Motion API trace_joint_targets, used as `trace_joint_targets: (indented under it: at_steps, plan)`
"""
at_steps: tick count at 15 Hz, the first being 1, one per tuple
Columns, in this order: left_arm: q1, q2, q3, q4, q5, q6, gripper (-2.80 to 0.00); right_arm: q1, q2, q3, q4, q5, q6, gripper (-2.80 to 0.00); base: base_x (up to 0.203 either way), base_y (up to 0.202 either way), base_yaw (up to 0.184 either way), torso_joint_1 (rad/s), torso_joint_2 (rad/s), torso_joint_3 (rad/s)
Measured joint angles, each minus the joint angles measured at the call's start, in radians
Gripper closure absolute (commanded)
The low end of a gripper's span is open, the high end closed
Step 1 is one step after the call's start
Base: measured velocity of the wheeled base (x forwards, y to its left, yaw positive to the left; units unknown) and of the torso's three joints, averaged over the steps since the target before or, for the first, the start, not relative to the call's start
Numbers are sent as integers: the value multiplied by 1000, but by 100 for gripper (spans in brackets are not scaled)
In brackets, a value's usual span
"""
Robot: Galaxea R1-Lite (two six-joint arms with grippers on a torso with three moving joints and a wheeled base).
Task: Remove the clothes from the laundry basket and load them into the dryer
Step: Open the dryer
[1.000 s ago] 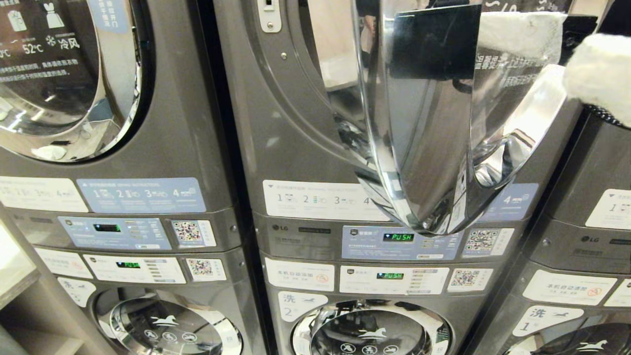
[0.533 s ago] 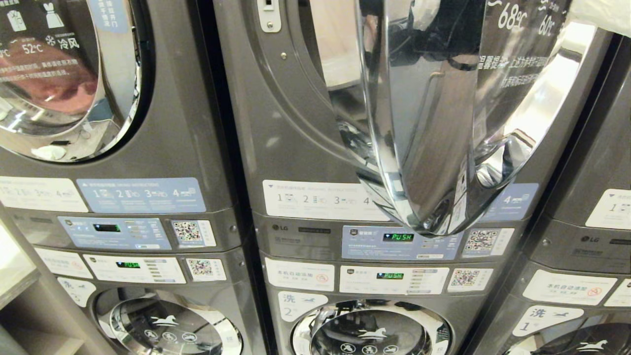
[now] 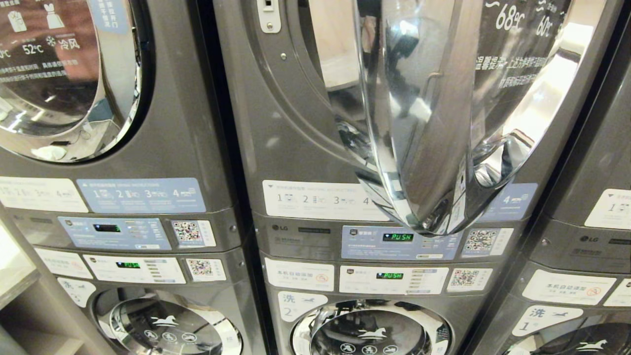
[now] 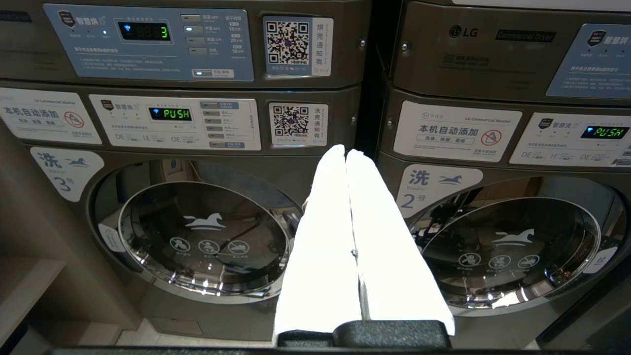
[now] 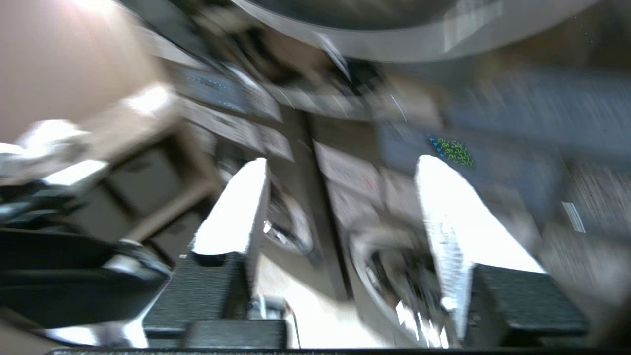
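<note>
The middle dryer (image 3: pixel 291 128) has its chrome-rimmed door (image 3: pixel 434 148) swung out toward me, so part of the drum opening (image 3: pixel 335 54) shows behind it. Reddish clothes show through the glass of the left dryer's shut door; no laundry basket is in view. My left gripper (image 4: pixel 346 150) hangs low before the bottom washers, its white fingers (image 4: pixel 325 231) pressed together and holding nothing. In the blurred right wrist view my right gripper (image 5: pixel 341 160) is open with nothing between its fingers, facing the machine fronts. Neither arm appears in the head view.
Stacked grey machines fill the view: a shut dryer door (image 3: pixel 64 74) on the left, washer doors (image 3: pixel 369 330) below, and control panels (image 3: pixel 399 241) showing PUSH. A pale shelf edge (image 3: pixel 15 276) stands at the far left. The open door juts out to the right of the opening.
The right gripper's white fingers, seen at the upper right of the head view a second ago, have dropped out of that view. The dryer door and left arm have not moved.
</note>
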Motion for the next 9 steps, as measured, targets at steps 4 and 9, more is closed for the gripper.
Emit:
trace_joint_targets:
  at_steps: [4, 9]
  plan:
    - [0, 0, 1, 0, 0, 0, 0, -206, -159, 340, 106, -230, -73, 0, 0, 0, 0, 0, 0, 0]
    - [0, 0, 1, 0, 0, 0, 0, -226, -341, 638, 81, -445, -338, 0, 0, 0, 0, 0, 0, 0]
